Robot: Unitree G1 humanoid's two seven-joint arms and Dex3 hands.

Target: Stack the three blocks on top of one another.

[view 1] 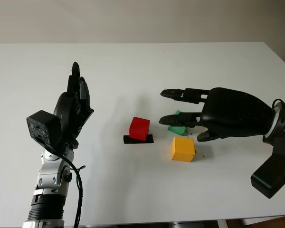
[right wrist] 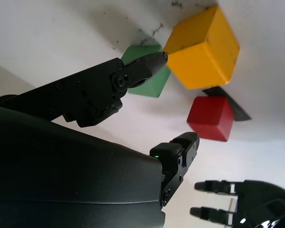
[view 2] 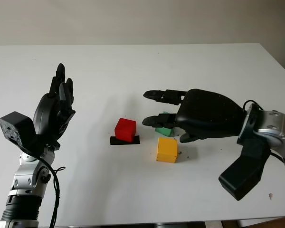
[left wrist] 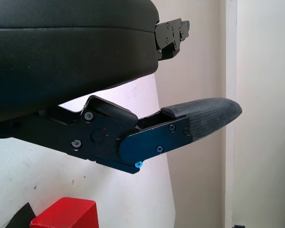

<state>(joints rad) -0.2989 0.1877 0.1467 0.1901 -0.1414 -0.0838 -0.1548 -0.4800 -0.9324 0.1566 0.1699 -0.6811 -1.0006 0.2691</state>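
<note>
A red block stands on a black tape mark near the table's middle. To its right lies a yellow block. Just behind the yellow one sits a green block, partly covered by my fingers. My right hand is open and hovers over the green block, with its fingers pointing left toward the red block. The right wrist view shows the thumb tip close to where the green block meets the yellow block. My left hand is open and raised at the left, well away from the blocks.
The blocks lie on a white table with wide bare room behind them and to the left. The table's front edge runs near the bottom of the head views, and a pale wall stands behind the far edge.
</note>
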